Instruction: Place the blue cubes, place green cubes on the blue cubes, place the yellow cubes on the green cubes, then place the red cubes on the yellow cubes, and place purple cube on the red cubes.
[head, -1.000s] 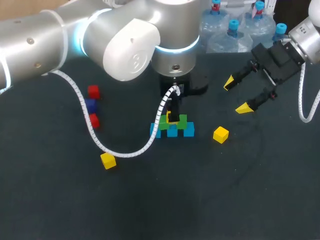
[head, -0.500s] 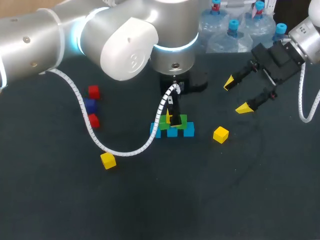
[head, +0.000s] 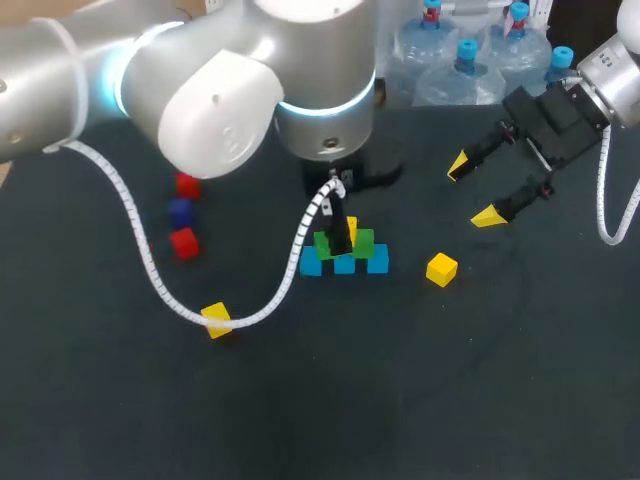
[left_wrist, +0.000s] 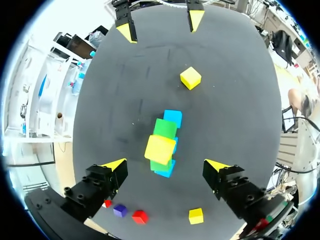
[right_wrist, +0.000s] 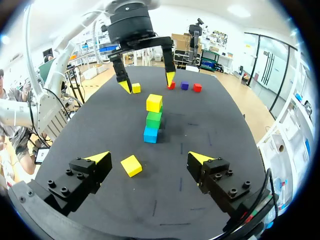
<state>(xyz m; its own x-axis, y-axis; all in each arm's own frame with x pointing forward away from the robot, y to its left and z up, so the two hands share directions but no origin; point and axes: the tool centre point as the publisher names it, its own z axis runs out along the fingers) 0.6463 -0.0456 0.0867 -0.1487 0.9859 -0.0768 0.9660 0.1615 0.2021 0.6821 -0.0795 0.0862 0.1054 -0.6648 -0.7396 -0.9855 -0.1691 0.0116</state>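
Gripper at left (left_wrist: 166, 164) higher; yellow cube (left_wrist: 160, 149) free

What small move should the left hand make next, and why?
Probably lift the left hand straight up. Its fingers are open, and the yellow cube under it already rests on the green cubes, so a sideways move might knock it off.
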